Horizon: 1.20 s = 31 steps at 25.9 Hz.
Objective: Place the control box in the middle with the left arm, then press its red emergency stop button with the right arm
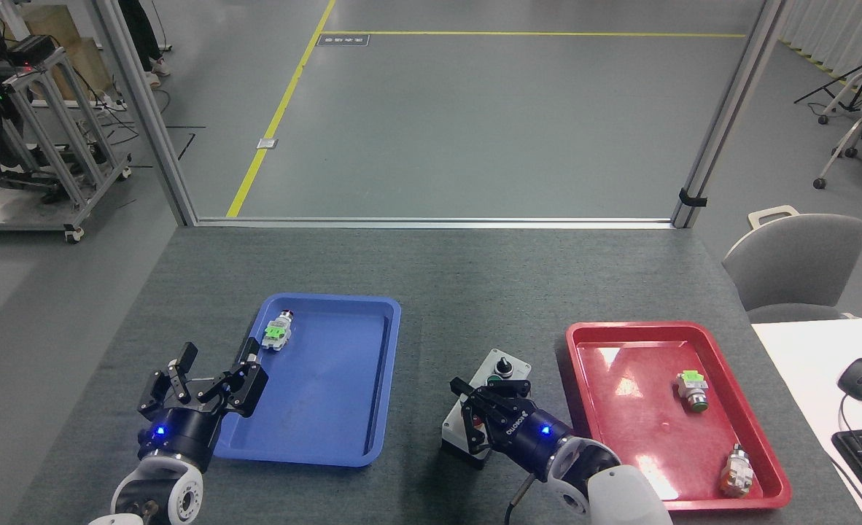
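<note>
Right gripper (475, 397) hovering directly over control box (499, 368), hiding big red button; fingers drawn together, gripping nothing. Box long axis running toward table's (475, 277) far edge. Left gripper (205, 372) sitting spread, well apart.

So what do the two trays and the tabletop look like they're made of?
Blue tray and red tray: probably moulded plastic, glossy, with rounded rims and light glare on the floors. Tabletop: dark grey, matte, fibrous, with no shine; looks like felt or carpet-like cloth.
</note>
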Each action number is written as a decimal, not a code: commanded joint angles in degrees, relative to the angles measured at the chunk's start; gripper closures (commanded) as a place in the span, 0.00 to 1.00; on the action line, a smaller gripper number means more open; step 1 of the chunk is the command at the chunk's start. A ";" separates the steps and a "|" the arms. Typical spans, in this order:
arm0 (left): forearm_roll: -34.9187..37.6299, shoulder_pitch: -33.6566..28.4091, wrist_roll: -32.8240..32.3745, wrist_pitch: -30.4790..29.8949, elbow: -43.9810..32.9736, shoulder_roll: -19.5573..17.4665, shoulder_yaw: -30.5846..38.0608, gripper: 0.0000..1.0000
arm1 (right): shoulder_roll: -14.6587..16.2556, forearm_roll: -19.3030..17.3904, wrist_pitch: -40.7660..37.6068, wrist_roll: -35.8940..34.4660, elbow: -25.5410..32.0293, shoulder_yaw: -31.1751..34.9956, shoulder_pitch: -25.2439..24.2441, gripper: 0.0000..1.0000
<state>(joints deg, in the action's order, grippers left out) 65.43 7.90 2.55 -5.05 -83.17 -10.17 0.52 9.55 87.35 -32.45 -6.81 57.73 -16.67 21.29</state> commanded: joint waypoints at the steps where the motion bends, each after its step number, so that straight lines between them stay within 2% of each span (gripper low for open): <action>1: 0.04 0.01 0.00 -0.05 0.20 -0.03 0.00 0.01 | -0.06 0.01 0.11 0.04 -0.16 -0.73 -0.37 1.00; 12: 0.04 -0.69 0.79 -0.13 2.22 0.41 -0.61 0.01 | 0.03 0.01 1.25 0.04 -2.36 -1.09 -1.25 1.00; 17: 0.31 -0.69 1.32 -0.13 5.04 5.77 -1.23 0.01 | -0.06 0.01 3.97 0.04 -2.71 -1.17 -1.69 1.00; 25: 0.48 -0.69 2.46 -0.40 5.39 6.65 -1.14 0.01 | -0.23 0.19 4.85 -0.31 -3.33 -0.82 -1.60 1.00; 26: 0.48 -0.69 2.46 -0.40 5.39 6.65 -1.14 0.01 | -0.32 0.10 4.94 -0.40 -2.45 -0.47 -1.25 0.95; 27: 0.48 -0.69 2.46 -0.40 5.39 6.65 -1.14 0.01 | -0.50 -0.43 5.29 -0.40 -0.96 0.32 -1.07 0.75; 30: 0.48 -0.69 2.46 -0.40 5.39 6.65 -1.14 0.01 | -0.67 -3.15 9.42 -0.31 4.32 7.44 -0.81 0.00; 31: 0.48 -0.69 2.46 -0.40 5.39 6.65 -1.14 0.01 | -0.58 -3.59 10.39 -0.40 5.99 9.28 -0.63 0.00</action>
<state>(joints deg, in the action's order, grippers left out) 65.99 7.17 5.03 -5.45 -77.80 -3.56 -0.63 8.99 85.53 -24.81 -6.55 59.30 -12.72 20.33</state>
